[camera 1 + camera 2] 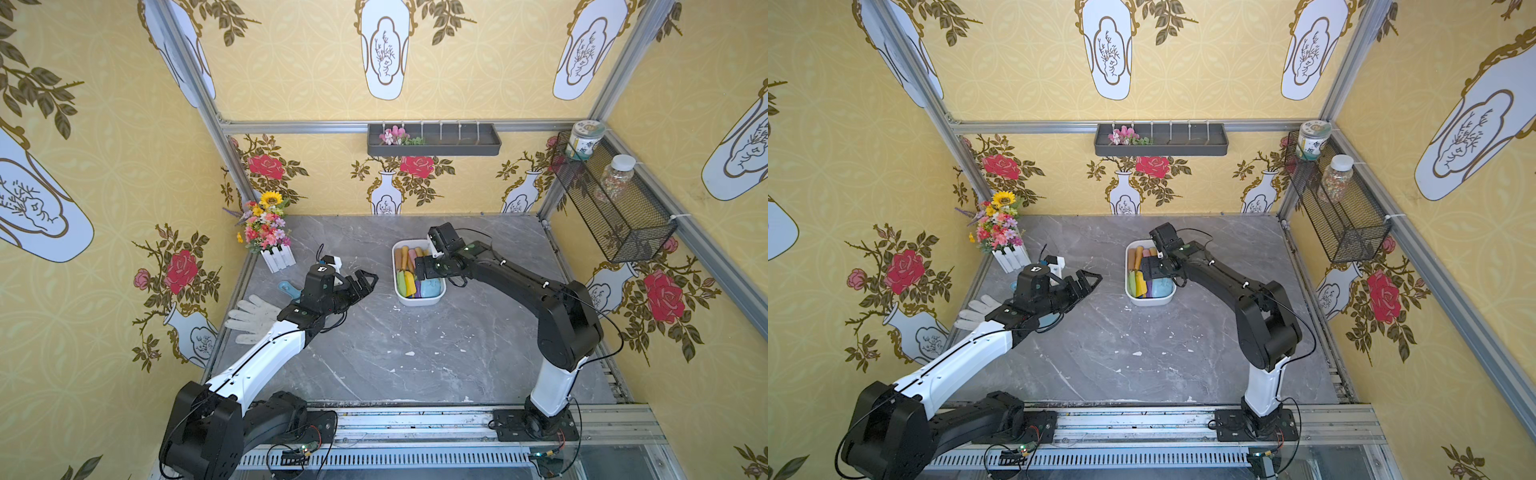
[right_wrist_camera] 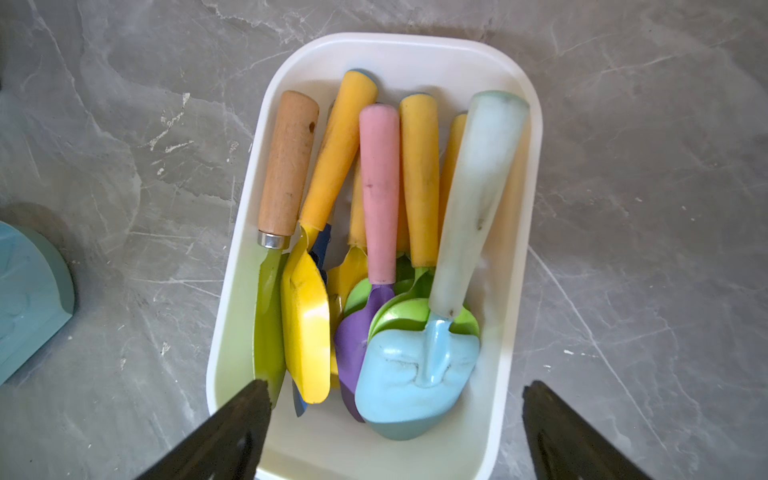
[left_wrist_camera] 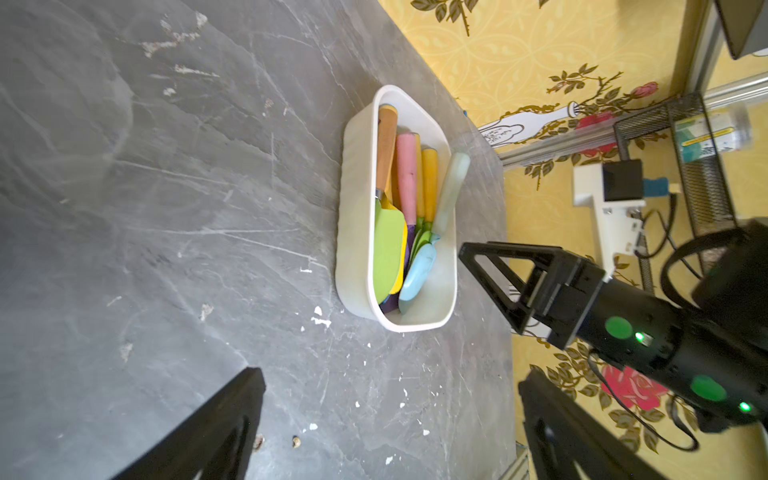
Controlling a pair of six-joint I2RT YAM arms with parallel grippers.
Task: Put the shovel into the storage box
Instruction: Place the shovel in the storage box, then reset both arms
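Over white storage box (image 2: pixel 395 43), right claw (image 2: pixel 397 381): fingers wide apart, nothing between them. Pale blue shovel (image 2: pixel 411 382) lying inside box on top of other shovels (image 2: pixel 307 332), blade end under claw, handle along box wall. Left claw (image 3: pixel 395 372) off to side above grey table (image 1: pixel 374 353), fingers also spread, empty. White glove (image 1: pixel 253 318) at table's left edge beside left arm.

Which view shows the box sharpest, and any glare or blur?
Right wrist view: box sharp, evenly lit, slight glare on the yellow blade, near fingers soft. Left wrist view: box sharp, far jar blurred. Both top views: box small, wide-angle bends the frame.
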